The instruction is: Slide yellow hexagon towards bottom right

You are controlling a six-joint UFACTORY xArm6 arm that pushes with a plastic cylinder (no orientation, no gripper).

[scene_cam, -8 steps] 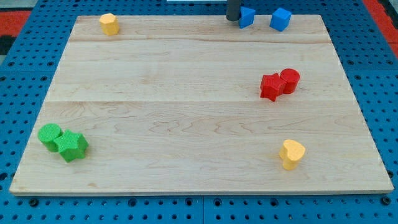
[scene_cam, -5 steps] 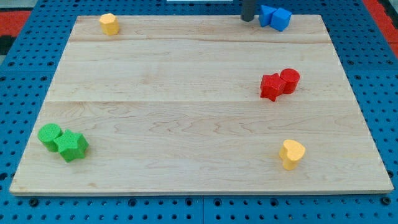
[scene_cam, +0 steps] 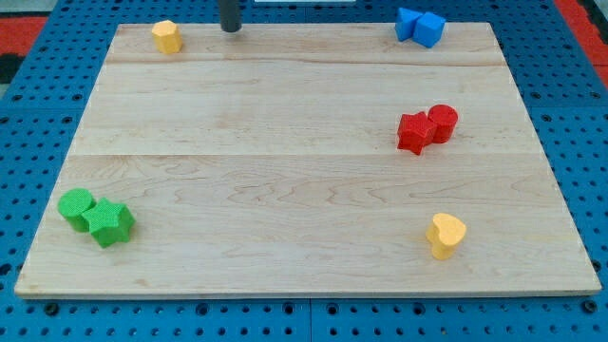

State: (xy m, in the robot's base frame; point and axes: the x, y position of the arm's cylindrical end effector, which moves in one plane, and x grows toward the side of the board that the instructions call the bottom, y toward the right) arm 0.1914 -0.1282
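**Carried my tip (scene_cam: 231, 28) left, off the blue blocks and toward the yellow hexagon (scene_cam: 167, 36)**

Swept my tip along the top edge of the table (scene_cam: 285, 190), from beside the blue pair at the view's top right to a spot just right of the yellow hexagon. Left the two blue blocks (scene_cam: 408, 22) (scene_cam: 429, 29) pressed together, where at first they had stood slightly apart. Shifted nothing else: red star (scene_cam: 414, 132) and red cylinder (scene_cam: 443, 122) touching at the view's right, green cylinder (scene_cam: 76, 206) and green star (scene_cam: 110, 223) touching at the lower left, yellow heart (scene_cam: 446, 235) alone near the lower right.

Found the yellow hexagon unmoved in the top left corner of the table, near my tip but not touching it.

Judged the step in hand to be the approach, with the push itself not yet begun. Stood on the wrong side for it, though: a push from here would likely send the hexagon further left. Called next for rounding the hexagon to its upper left side, without bumping it off the near edge, then driving diagonally down and right across the open middle.

Saw no hand at all, only the dark rod, so could not tell open from closed.
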